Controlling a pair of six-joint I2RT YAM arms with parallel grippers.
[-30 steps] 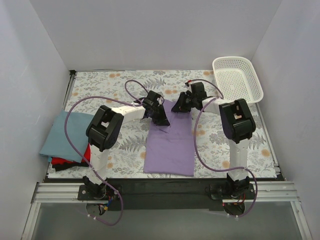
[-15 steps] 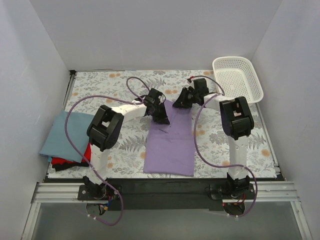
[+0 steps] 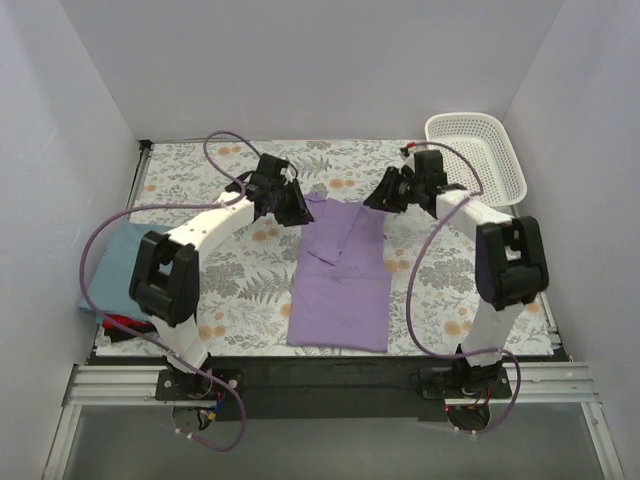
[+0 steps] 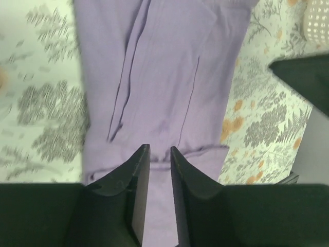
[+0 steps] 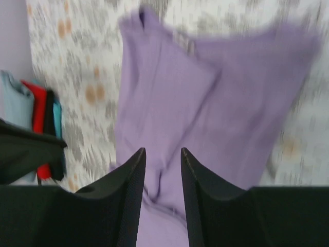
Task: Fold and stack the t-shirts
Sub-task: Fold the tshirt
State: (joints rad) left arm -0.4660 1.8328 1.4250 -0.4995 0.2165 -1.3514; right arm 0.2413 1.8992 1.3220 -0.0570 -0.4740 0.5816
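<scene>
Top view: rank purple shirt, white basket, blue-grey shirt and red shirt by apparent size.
1. purple shirt
2. white basket
3. blue-grey shirt, partly hidden under the left arm
4. red shirt, only a sliver showing

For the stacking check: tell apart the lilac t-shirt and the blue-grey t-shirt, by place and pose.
The lilac t-shirt lies alone mid-table on the floral cover; the blue-grey t-shirt sits at the left edge, on top of a red t-shirt. The lilac t-shirt is a long narrow strip with a loose flap near its far end; the blue-grey t-shirt lies smooth and broader. Both are plain soft cloth.
</scene>
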